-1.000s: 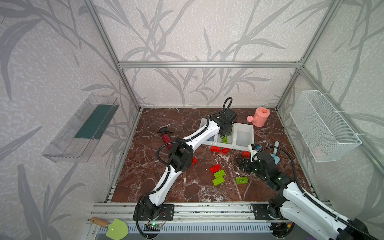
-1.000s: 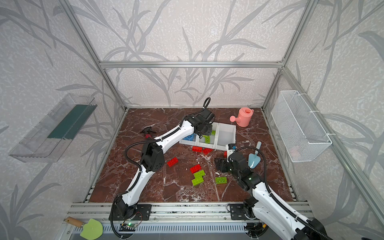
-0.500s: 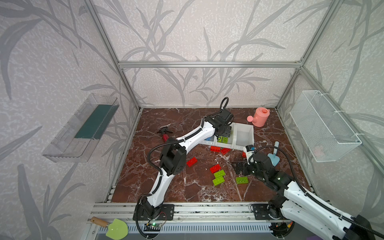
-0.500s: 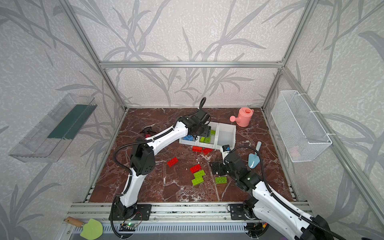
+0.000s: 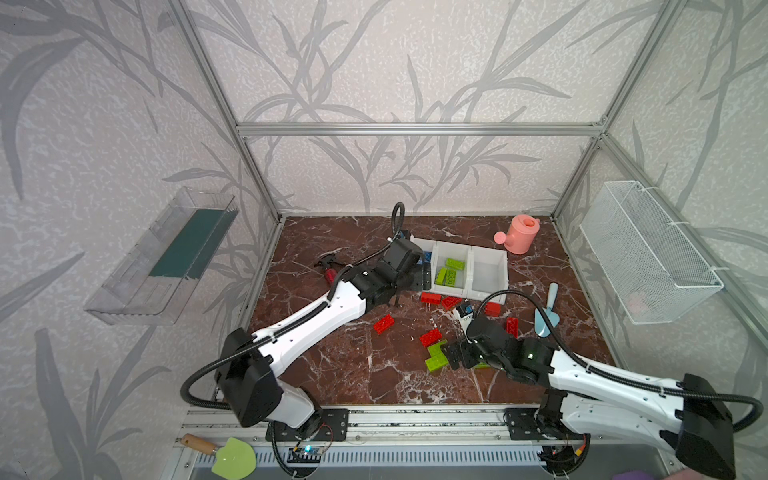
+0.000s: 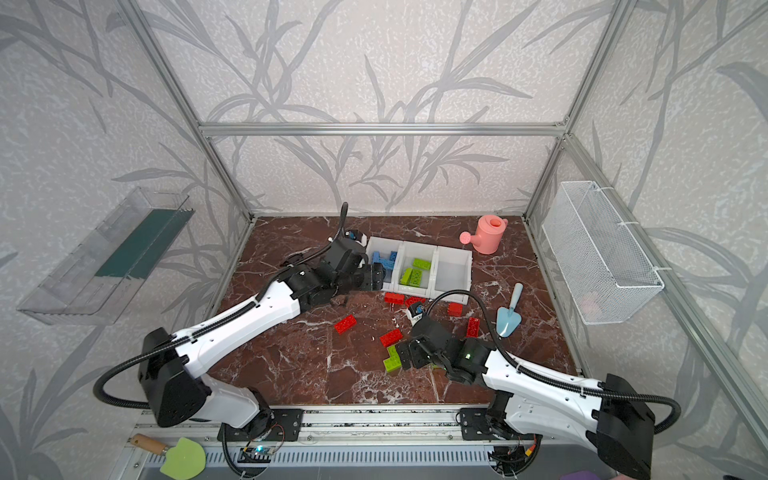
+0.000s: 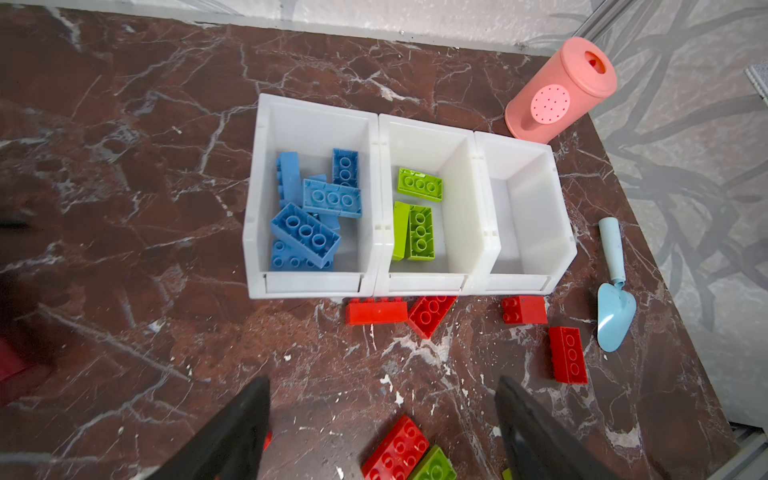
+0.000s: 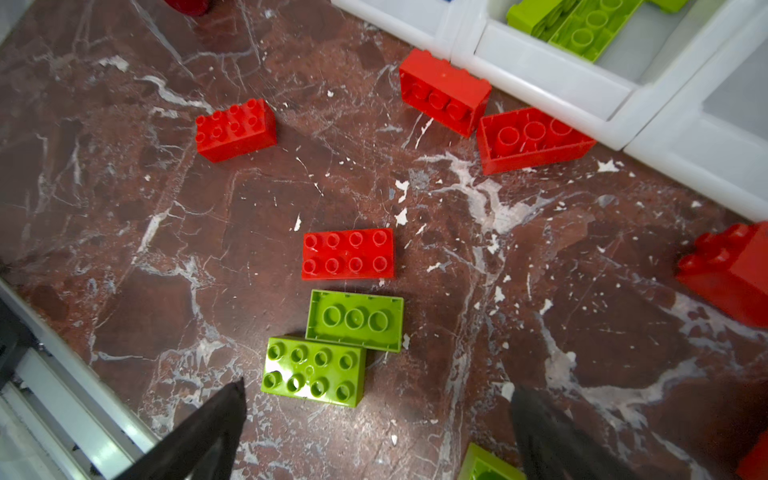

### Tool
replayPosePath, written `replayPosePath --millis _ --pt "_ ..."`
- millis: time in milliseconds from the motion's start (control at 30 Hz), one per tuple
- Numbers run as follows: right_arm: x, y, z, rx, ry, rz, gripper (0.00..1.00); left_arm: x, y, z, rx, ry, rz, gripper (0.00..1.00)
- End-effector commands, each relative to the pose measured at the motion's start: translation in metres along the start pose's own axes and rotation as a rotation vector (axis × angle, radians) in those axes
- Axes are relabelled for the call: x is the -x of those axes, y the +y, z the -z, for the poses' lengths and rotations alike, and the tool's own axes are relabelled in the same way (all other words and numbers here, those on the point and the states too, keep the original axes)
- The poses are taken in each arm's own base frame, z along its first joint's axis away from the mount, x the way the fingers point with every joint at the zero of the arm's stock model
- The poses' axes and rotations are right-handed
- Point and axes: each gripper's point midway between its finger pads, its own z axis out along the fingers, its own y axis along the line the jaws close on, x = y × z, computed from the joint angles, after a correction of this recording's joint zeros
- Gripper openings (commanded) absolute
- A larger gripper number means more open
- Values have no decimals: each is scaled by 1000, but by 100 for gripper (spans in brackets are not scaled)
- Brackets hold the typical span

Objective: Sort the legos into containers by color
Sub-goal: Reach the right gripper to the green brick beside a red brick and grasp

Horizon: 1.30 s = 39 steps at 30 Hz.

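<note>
Behind left arm (image 5: 316, 324), blue legos (image 5: 424, 261)

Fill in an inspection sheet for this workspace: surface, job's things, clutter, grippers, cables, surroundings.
Surface: brown marble tabletop, white scuffs.
Job's things: containers hold blue legos in one end bin, green legos in the middle bin; third bin empty; red legos and loose green legos on the tabletop.
Clutter: pink watering can and blue trowel near the containers; green scoop on the front rail.
Grippers: left gripper, jaws open, empty, before the containers; right gripper, jaws open, empty, by the loose green legos.
Cables: black hoses loop over both arms; no snag seen.
Surroundings: clear tray and wire basket on opposite walls; metal frame.
</note>
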Motion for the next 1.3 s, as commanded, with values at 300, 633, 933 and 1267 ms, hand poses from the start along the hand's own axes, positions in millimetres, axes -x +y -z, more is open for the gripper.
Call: replayPosePath --millis 300,633,933,1267 --pt "-11 3 -27 -236 124 -46 96 -44 64 56 60 -84 95 85" --pt "3 5 -42 -312 106 -57 89 -82 95 53 117 -51 122 84" --pt "-10 8 -68 -334 194 -51 94 -95 105 48 140 -45 132 84" --pt "-20 6 -86 -311 258 -42 90 -103 110 42 162 -20 127 84"
